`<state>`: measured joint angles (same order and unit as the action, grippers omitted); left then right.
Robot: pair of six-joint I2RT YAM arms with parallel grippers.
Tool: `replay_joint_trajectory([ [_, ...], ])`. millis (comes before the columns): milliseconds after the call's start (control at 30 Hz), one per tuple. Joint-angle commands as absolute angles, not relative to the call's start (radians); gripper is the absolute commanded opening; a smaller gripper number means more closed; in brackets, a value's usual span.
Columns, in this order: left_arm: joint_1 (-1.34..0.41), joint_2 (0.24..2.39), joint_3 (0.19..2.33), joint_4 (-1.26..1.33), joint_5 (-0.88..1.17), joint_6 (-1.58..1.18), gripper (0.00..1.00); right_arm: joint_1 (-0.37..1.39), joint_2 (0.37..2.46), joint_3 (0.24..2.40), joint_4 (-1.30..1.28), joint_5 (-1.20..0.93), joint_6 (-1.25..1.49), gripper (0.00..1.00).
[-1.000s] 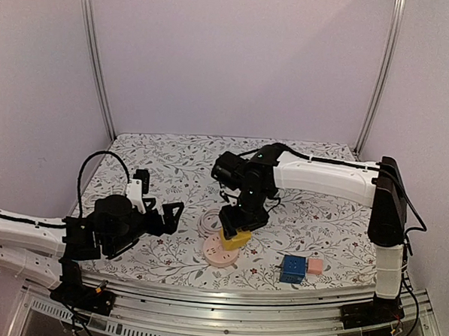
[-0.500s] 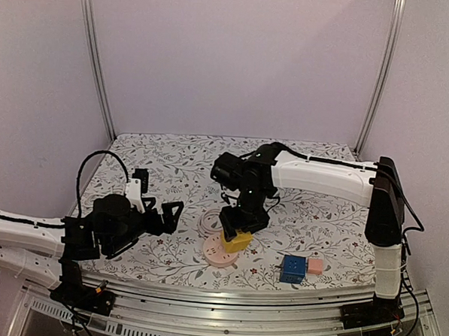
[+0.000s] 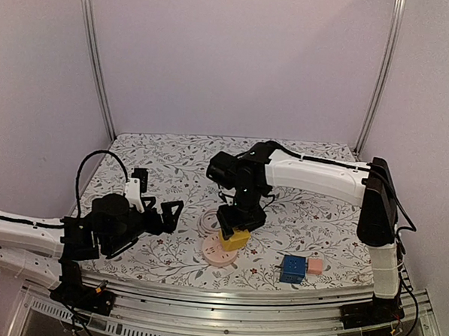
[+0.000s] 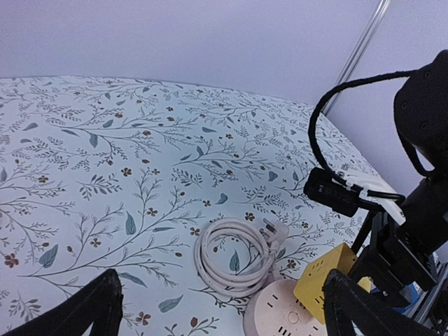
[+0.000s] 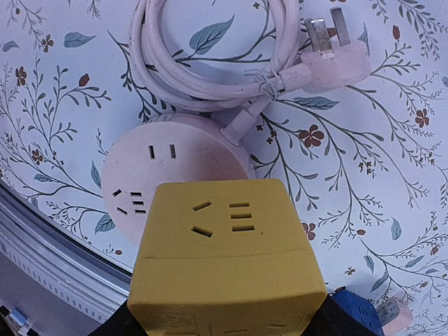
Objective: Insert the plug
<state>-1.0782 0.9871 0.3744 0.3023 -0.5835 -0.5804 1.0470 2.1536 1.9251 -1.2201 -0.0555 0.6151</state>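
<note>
The right gripper pinches the yellow plug over the right side of the socket; I cannot tell whether they touch. The cord lies coiled just behind the socket. To its left, the left gripper is spread wide.

The left arm hovers above the table, jaws spread wide; the right arm reaches inward, jaws clamped.

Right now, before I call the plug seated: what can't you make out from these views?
- Prongs under the yellow cube: hidden by its own body in the right wrist view, so I can't tell whether they have entered the round socket.
- Right gripper: tips cut off by the bottom edge in the right wrist view, too small from above.
- Blue cube: only a corner shows in the right wrist view, and its faces are too small from above.
</note>
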Motion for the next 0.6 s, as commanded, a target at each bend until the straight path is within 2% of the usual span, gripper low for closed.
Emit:
replay_joint_trajectory([
  [0, -1.086, 0.988, 0.355, 0.319, -0.575, -0.585, 0.99, 1.052, 2.194, 1.939, -1.252, -0.013, 0.611, 0.01],
  [567, -1.087, 1.018, 0.354, 0.340, -0.569, -0.588, 0.99, 1.053, 2.249, 1.960, -1.278, -0.009, 0.612, 0.03],
])
